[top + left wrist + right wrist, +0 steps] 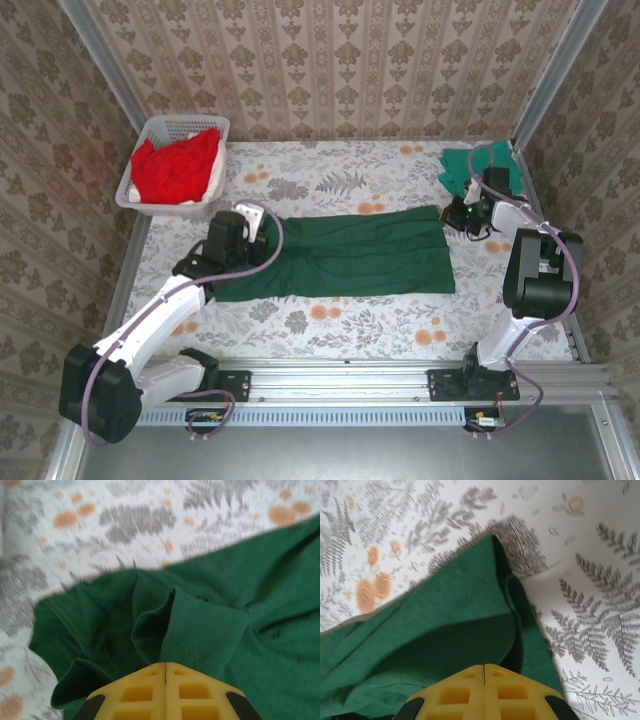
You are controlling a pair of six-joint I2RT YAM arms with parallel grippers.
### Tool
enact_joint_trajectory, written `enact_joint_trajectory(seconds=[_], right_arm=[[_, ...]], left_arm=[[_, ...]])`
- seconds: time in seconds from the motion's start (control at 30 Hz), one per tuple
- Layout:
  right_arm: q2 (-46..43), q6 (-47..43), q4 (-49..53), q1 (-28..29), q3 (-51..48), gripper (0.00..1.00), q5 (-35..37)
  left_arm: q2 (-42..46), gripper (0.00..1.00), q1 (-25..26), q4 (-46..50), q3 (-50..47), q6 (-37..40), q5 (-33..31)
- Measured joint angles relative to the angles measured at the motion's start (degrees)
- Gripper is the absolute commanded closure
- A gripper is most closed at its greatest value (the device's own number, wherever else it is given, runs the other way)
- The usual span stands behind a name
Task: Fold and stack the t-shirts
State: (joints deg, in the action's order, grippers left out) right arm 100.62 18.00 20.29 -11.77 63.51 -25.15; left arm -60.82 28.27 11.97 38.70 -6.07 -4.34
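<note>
A dark green shirt (350,255) lies spread in a long band across the middle of the flowered table (330,330), its length running from left to right. The left gripper (247,228) sits at the shirt's left end, near the far corner. In the left wrist view its yellow fingers (145,690) are pressed together with a raised fold of the green cloth pinched at their tips. From there the fabric falls away in loose creases onto the tablecloth. The right gripper (462,215) is at the opposite end, at the far right corner of the same shirt. In the right wrist view its fingers (462,692) are likewise closed, and the cloth edge rises into their tips, so both grippers are clamped on the dark green shirt at its two ends. A lighter teal shirt (455,170) lies bunched at the back right of the table, just behind the right gripper and apart from the spread shirt. At the back left a white basket (190,124) holds red shirts (175,170) piled up to its rim, just beyond the left gripper.
</note>
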Motion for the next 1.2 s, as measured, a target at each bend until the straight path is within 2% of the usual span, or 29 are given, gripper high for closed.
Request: enact_joint_trajectory(seconds=[0.23, 0.4, 0.7, 0.9, 1.1, 1.2], right_arm=[[-0.26, 0.17, -0.94, 0.00, -5.20, 0.97, 0.02], [-1.64, 0.22, -0.87, 0.00, -8.24, 0.99, 0.20], [-3.72, 0.20, -0.52, -0.46, -8.59, 1.00, 4.46], [-1.86, 0.22, 0.92, -1.66, -6.60, 1.00, 7.17], [-1.73, 0.22, 0.48, -1.79, -6.60, 0.90, 4.55], [-1.86, 0.20, 0.42, -1.84, -6.62, 0.82, 1.75]], left_arm=[[2.38, 1.00, 0.74, 0.04, -5.33, -3.43, -1.14], [3.19, 1.00, 1.01, -0.02, -6.73, -4.52, -2.14], [4.20, 1.00, 0.90, 0.39, -8.76, -7.04, -5.11], [1.01, 1.00, -1.18, 0.59, -8.74, -9.55, -6.38], [-0.76, 1.00, -1.92, 0.85, -8.74, -10.82, -6.40], [-1.53, 1.00, -3.69, 0.87, -8.72, -11.41, -6.43]])
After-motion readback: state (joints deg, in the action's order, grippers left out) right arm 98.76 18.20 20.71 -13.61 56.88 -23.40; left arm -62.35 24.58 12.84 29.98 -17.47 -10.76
